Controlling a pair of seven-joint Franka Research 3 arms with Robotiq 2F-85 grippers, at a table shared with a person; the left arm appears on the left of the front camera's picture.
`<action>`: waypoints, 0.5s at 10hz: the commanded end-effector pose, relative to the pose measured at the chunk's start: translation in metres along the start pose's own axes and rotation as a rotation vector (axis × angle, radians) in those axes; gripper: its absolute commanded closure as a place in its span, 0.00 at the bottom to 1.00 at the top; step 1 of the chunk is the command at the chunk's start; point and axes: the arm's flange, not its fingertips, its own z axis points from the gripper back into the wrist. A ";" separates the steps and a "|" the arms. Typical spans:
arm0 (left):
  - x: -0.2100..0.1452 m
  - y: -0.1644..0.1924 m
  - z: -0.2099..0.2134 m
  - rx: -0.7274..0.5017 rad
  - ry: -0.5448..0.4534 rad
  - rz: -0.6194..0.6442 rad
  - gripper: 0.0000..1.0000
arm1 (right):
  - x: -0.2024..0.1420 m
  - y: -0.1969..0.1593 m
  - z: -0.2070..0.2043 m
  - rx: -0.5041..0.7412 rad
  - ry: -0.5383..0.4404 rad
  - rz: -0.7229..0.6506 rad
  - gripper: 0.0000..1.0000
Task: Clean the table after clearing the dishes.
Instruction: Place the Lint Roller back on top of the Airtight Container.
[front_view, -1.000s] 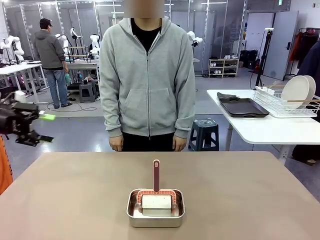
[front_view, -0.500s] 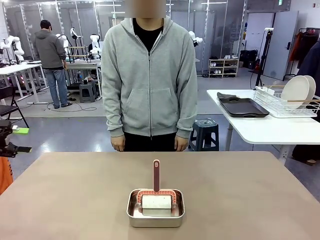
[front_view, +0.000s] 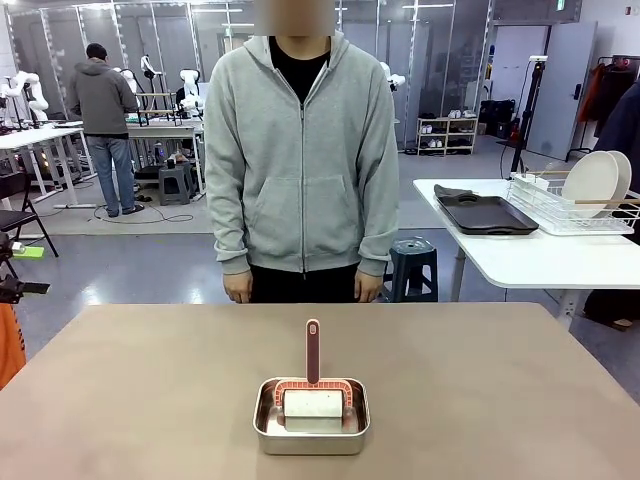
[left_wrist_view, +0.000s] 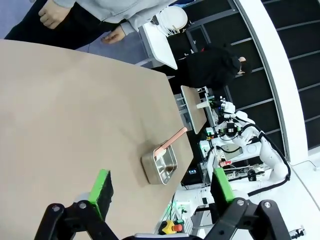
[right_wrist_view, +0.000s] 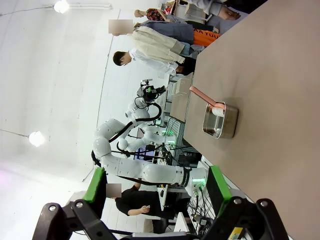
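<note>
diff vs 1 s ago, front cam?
The left gripper has pulled back toward the picture's left edge, so little of it remains in the front view; it is open and holds nothing. The steel pan with the pink-handled roller has not moved on the table. The person still stands at the far side, hands down.

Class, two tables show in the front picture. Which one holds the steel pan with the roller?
The big tan-brown table nearest the camera holds the steel pan and its pink-handled roller. The white table at the right carries a dish rack instead.
</note>
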 end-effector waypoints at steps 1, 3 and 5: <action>-0.008 -0.001 0.000 -0.002 0.005 0.006 0.00 | -0.001 0.004 0.000 0.000 0.001 -0.004 0.00; -0.008 -0.001 0.000 -0.002 0.005 0.006 0.00 | -0.001 0.004 0.000 0.000 0.001 -0.004 0.00; -0.004 0.002 -0.002 -0.003 0.002 0.009 0.00 | -0.001 0.004 0.000 0.000 0.001 -0.004 0.00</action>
